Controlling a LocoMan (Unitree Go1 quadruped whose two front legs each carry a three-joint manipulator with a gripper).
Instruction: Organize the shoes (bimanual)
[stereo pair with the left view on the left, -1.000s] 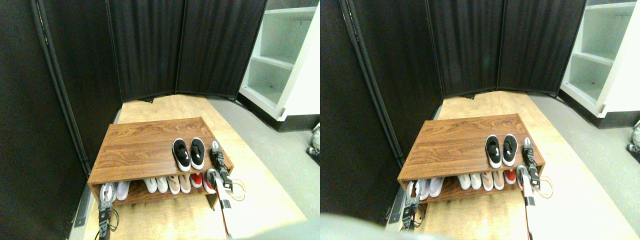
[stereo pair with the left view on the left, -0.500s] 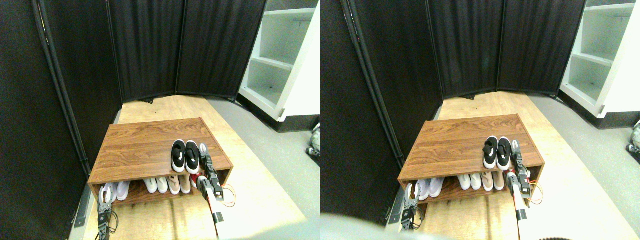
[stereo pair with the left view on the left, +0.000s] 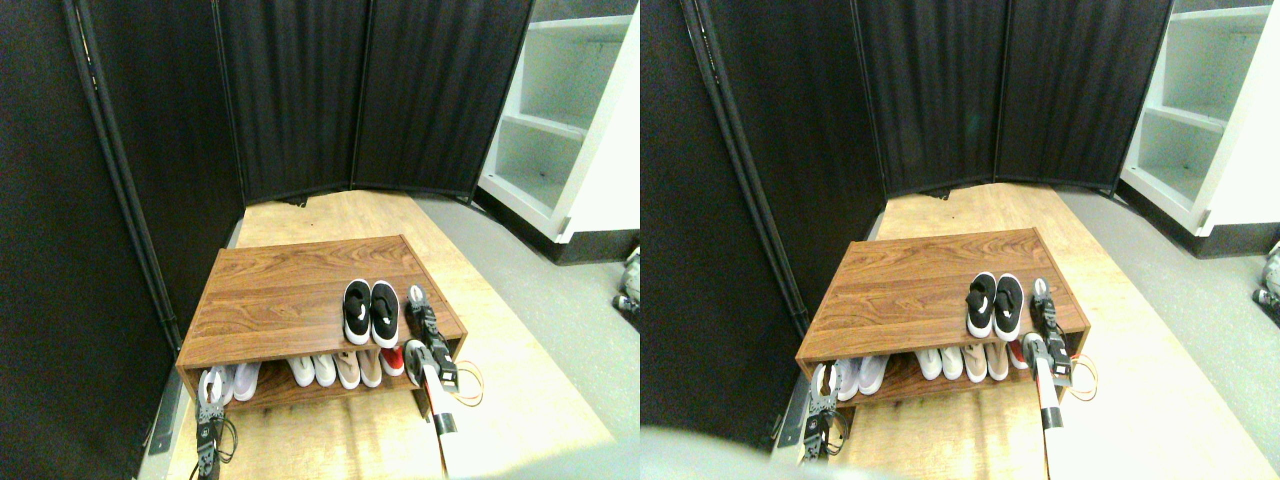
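Your black shoes (stereo pair with the left view on the left: 370, 312) stand side by side, touching, toes pointing away from the robot, on top of the wooden rack (stereo pair with the left view on the left: 280, 290) toward its right front corner. Your right gripper (stereo pair with the left view on the left: 416, 298) hovers over the rack top just beside the right shoe, apart from it; I cannot tell whether its jaws are spread or pressed together (too small in the picture). Your left gripper (stereo pair with the left view on the left: 209, 398) sits low at the rack's front left corner, in front of the lower shelf opening; its jaw state I cannot tell either.

On the lower shelf you have a white pair (stereo pair with the left view on the left: 232, 380) at the left end, just behind the left gripper, then another white pair (stereo pair with the left view on the left: 312, 369), a beige pair (stereo pair with the left view on the left: 358, 368) and a red shoe (stereo pair with the left view on the left: 393, 360), partly hidden by the right arm. An orange cable loop (stereo pair with the left view on the left: 470, 384) lies on the floor beside the rack's right front corner. Black curtains close off the left and back, the left one near the rack's left side. A white shelf unit (stereo pair with the left view on the left: 560, 120) stands well apart to the right
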